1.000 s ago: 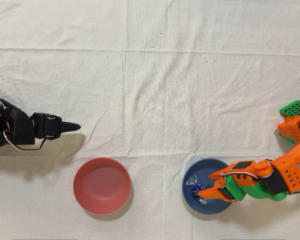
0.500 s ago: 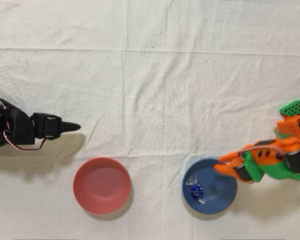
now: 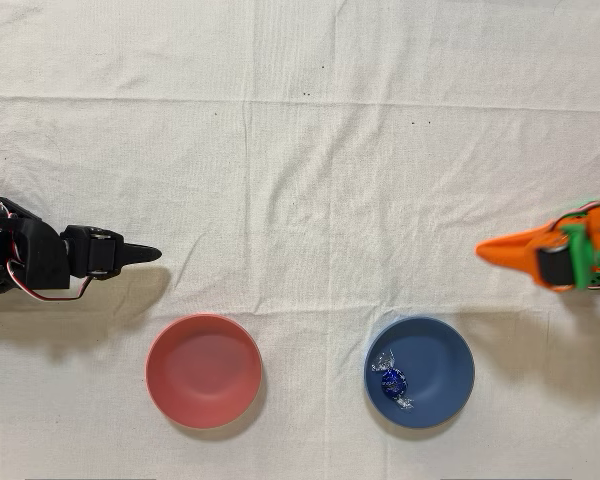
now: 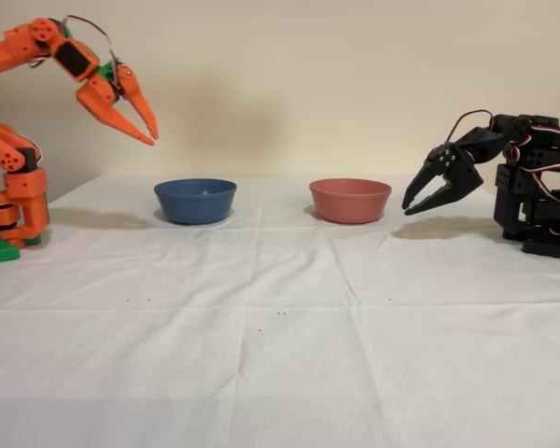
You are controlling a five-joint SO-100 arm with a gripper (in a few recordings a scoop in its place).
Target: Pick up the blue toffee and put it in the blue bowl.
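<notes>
Seen from above, left to right. At the far left, an idle black two-finger arm (image 3: pixel 40 262), lying low on the creased white cloth-covered table (image 3: pixel 300 150). Next along, a round matte pink-red bowl (image 3: pixel 203 371), nothing inside. Further right, near the front edge, the round matte dark blue bowl (image 3: pixel 420 372), and inside it, toward its left half, the small round toffee in shiny dark blue foil with clear twisted ends (image 3: pixel 392 380), resting on the bowl floor. At the far right, well apart from that bowl and up off it, the orange two-finger gripper (image 3: pixel 492 249), tips pointing left.

Seen from the side, order reversed. At the upper left, the orange gripper (image 4: pixel 147 126) raised high above the table, tips angled down toward the blue bowl (image 4: pixel 195 201) but well clear of its rim; fingers closed, nothing between them. A faint pale glint inside the bowl, too small to identify. Then the pink-red bowl (image 4: pixel 350 200), and the black arm (image 4: pixel 504 182) at the right.

Judged from this: candy delivered, release complete, placement done. Nothing left but parking the arm, if anything at all.
</notes>
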